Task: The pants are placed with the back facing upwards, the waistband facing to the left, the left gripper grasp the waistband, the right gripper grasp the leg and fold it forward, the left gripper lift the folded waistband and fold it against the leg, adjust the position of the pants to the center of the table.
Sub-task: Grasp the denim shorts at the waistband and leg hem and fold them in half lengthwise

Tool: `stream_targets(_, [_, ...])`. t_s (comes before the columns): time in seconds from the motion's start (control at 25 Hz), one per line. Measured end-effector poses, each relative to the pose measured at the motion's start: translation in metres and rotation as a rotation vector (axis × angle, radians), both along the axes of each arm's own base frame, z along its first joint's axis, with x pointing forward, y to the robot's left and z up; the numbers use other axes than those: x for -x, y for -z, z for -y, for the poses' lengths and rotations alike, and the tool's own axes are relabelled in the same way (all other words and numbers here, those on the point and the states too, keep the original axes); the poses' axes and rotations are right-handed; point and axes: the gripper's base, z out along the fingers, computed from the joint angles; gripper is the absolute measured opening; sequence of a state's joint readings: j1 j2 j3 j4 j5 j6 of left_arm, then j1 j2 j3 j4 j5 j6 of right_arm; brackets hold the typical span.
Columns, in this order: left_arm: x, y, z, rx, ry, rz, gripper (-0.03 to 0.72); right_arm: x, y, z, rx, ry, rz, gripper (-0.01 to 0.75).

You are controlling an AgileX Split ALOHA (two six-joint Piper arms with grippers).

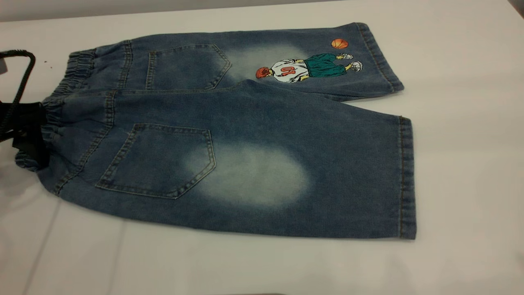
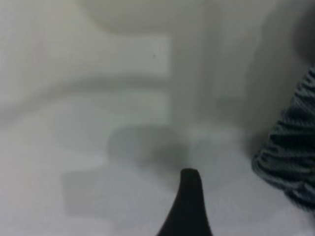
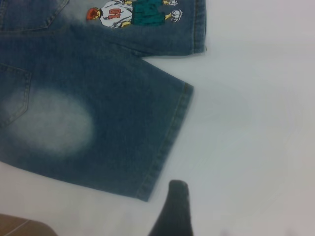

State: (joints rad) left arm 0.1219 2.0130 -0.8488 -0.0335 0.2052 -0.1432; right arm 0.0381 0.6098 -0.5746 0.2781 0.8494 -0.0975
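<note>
Exterior view
Pants (image 1: 229, 135): spread flat on the table (image 1: 462, 164), back side up, both patch pockets showing.
Waistband (image 1: 73, 78): gathered end, at the view's left.
Leg (image 1: 311, 176): plain one with the pale oval patch, nearer the camera; its hem is at the right.
Printed leg (image 1: 311, 65): farther side, basketball-player print near its hem.
Left gripper (image 1: 26, 131): dark shape at the left edge, right at the waistband; whether it is clenched or released cannot be told.
Cable (image 1: 20, 78): black loop above that gripper.

Left wrist view
Left gripper finger (image 2: 189, 206): one dark fingertip over bare table; grip state cannot be told.
Waistband (image 2: 290, 157): ruffled denim edge at the frame's side, apart from the fingertip.

Right wrist view
Right gripper finger (image 3: 174, 209): one dark fingertip over bare table, just beside the leg's hem corner; grip state cannot be told.
Leg (image 3: 98, 128): flat, pale patch visible.
Printed leg (image 3: 147, 29): beyond it, print showing.
</note>
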Motion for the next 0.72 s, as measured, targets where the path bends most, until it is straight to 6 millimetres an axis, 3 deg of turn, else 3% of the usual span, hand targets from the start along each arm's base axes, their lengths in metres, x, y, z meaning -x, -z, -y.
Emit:
stream_targets(0.24, [-0.003,0.005,0.0,0.004,-0.012,0.008,0.51,0.0,0.0,0.0,0.0,0.0,0.0,0.592])
stream_targets(0.36, [-0.005,0.006,0.0,0.004,-0.02,0.035,0.396,0.0,0.0,0.0,0.0,0.0,0.0,0.592])
stream_targets(0.6, [-0.012,0.008,-0.001,-0.002,-0.021,0.08,0.074,0.0,0.0,0.0,0.002,-0.002,0.001,0.592])
stream_targets(0.72, [-0.012,0.005,0.002,-0.005,-0.006,0.08,0.055,0.0,0.0,0.0,0.016,-0.021,0.007,0.592])
